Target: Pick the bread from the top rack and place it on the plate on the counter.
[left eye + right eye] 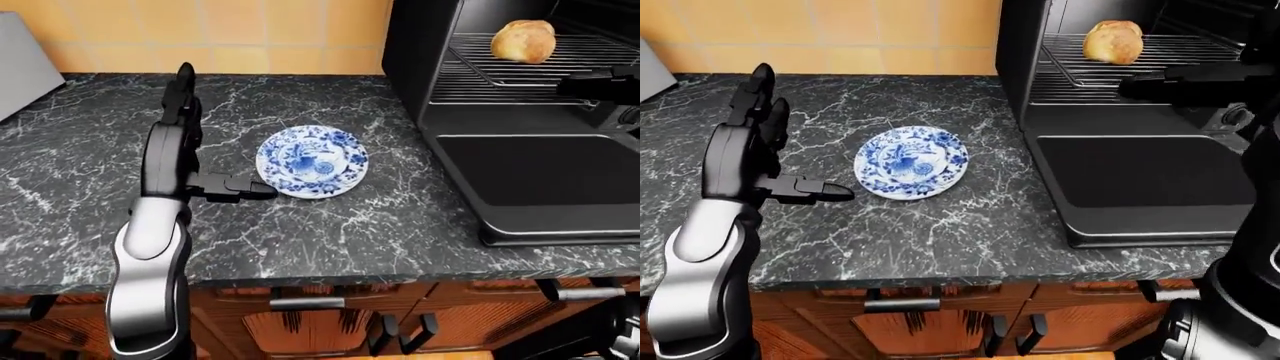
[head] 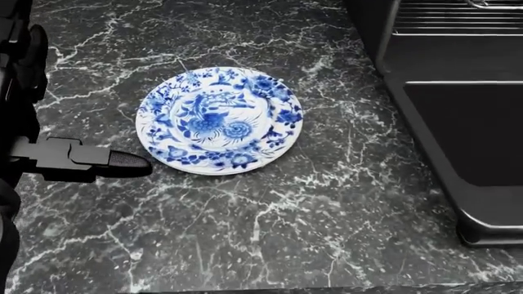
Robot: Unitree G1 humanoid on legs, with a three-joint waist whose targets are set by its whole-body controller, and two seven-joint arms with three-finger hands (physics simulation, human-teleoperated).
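A bread roll (image 1: pixel 1113 41) sits on the oven's top rack (image 1: pixel 1160 51), the right hand (image 1: pixel 1200 84) just below it, fingers extended and empty. The left hand (image 1: pixel 752 142) stands open beside the plate (image 1: pixel 911 162) mid-counter (image 1: pixel 970 225). The reach should probably rise above the rack wires before closing.

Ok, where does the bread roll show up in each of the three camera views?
Left-eye view: the bread lies on the top rack of the open oven, top right.
Right-eye view: on that rack too, top, right of centre.
Head view: not in it; it looks down on the counter.
Shared landmark: the blue plate.
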